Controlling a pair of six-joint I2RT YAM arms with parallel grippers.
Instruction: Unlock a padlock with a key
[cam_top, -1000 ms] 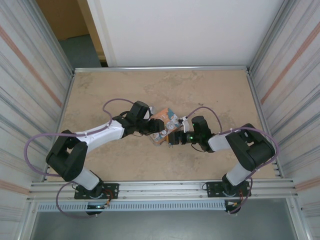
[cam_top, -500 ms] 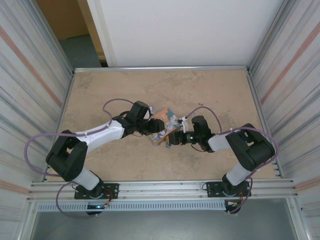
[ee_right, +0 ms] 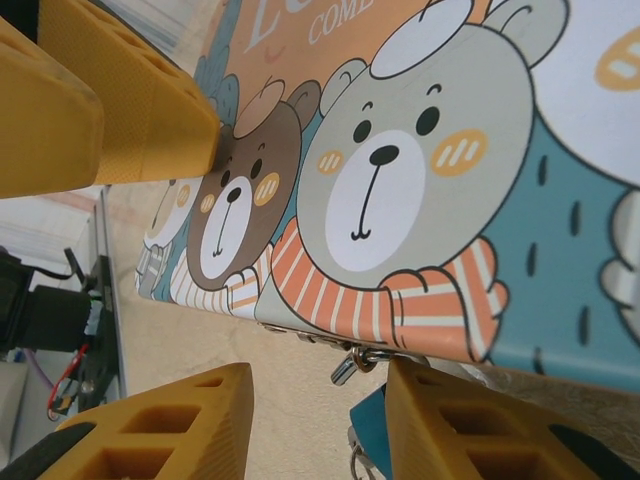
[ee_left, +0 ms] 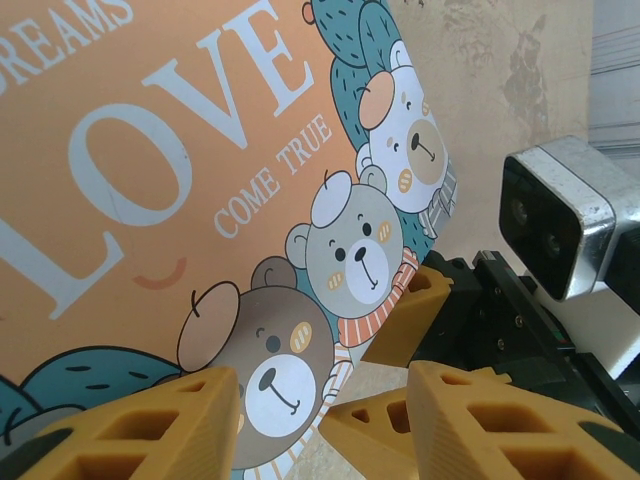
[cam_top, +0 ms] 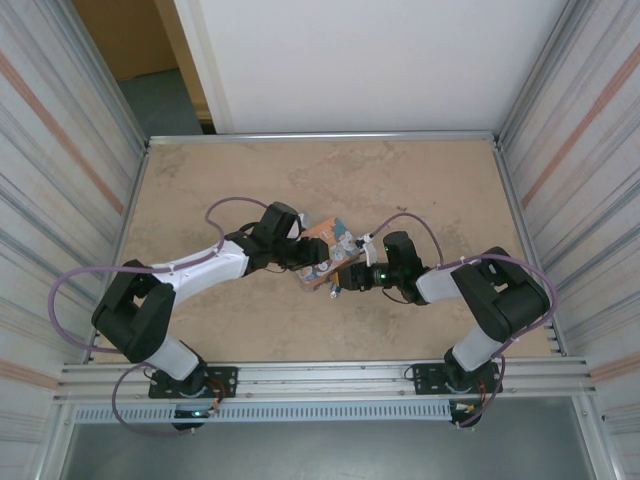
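Lettering on the orange box (ee_left: pixel 150 150) reads "LOVE" in big white capitals, with "COME TRUE" in smaller capitals beside it. A cut-off "REAMS" runs along the upper edge of the left wrist view. Three cartoon bears, brown, grey and white, line one side of the lid, set against teal shapes. The grey one wears an orange-striped scarf.

From above, the box is tilted over the beige table (cam_top: pixel 220 190), near the middle. The left gripper (cam_top: pixel 312 265) reaches in from the left and the right gripper (cam_top: pixel 346 279) from the right, so the two meet at the box's near corner.

In the left wrist view the left gripper's yellow fingers (ee_left: pixel 130 430) stand apart, with the brown bear, bare table and one of the right gripper's yellow fingers in the gap. The right gripper's yellow fingers show just beyond them, with a silver-faced camera (ee_left: pixel 560 230) above.

In the right wrist view the right gripper's fingers (ee_right: pixel 150 420) are also spread, clamping nothing. The padlock (ee_right: pixel 370 415) shows as a small dark teal piece just below the box's lower edge. It sits in the gap between those fingers, close against the inner side of the right-hand one. A tiny silver metal piece (ee_right: pixel 345 366) hangs at the box edge right above it. Whether the two are joined cannot be made out
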